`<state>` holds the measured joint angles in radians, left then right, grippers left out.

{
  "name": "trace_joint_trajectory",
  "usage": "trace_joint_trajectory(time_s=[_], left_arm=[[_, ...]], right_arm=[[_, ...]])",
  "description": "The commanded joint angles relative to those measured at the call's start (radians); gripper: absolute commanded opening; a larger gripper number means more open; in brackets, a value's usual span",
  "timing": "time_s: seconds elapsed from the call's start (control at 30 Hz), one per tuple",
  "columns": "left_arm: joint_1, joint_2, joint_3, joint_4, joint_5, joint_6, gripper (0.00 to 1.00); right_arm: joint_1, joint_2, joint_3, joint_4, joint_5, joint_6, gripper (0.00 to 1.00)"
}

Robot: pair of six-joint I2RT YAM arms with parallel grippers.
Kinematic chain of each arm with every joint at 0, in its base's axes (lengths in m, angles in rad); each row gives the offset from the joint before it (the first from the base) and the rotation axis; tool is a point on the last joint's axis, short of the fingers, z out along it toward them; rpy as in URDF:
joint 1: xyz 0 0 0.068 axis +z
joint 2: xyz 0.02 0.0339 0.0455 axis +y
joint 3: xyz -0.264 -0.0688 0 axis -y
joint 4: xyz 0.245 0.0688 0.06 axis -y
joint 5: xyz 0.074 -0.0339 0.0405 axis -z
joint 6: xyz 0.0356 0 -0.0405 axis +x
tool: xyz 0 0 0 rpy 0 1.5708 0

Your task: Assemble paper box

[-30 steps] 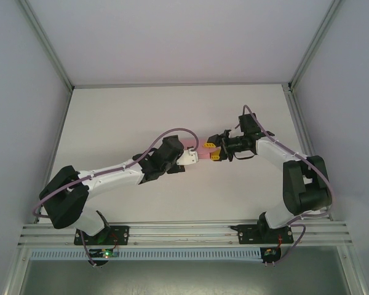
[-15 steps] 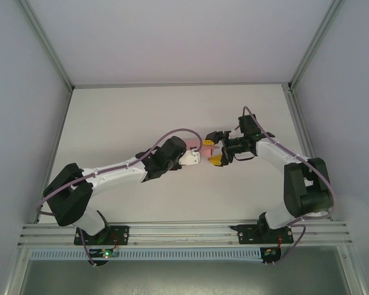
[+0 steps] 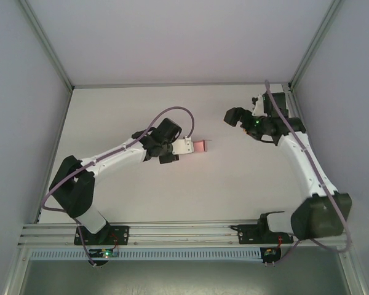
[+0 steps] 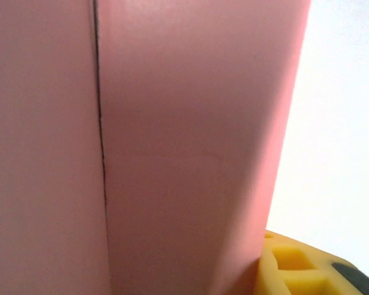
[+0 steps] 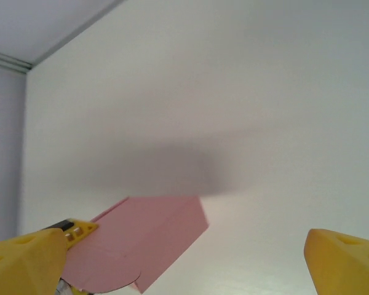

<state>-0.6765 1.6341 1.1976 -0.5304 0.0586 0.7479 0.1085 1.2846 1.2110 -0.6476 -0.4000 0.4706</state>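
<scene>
Left hand [image 3: 186,146] pinches the folded paper box [image 3: 199,145] by one end over the counter [image 3: 141,117], likely steadying it. Right hand [image 3: 232,117] is spread, well apart.

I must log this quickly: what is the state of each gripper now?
Left gripper: closed on the box.
Right gripper: open, holding nothing.

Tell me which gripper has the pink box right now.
The left gripper: its fingers clamp the paper box, while the right gripper sits apart from it, fingers spread open.
</scene>
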Motion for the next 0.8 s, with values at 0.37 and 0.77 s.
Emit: trace_joint_trajectory(time_s=[0.37, 0.77], left_arm=[[0.078, 0.173, 0.217, -0.433, 0.196, 0.091, 0.32], [0.078, 0.259, 0.287, -0.485, 0.233, 0.142, 0.32]], right_arm=[[0.076, -0.192, -0.277, 0.373, -0.237, -0.469, 0.98], [0.232, 0.05, -0.167, 0.124, -0.173, -0.756, 0.71]])
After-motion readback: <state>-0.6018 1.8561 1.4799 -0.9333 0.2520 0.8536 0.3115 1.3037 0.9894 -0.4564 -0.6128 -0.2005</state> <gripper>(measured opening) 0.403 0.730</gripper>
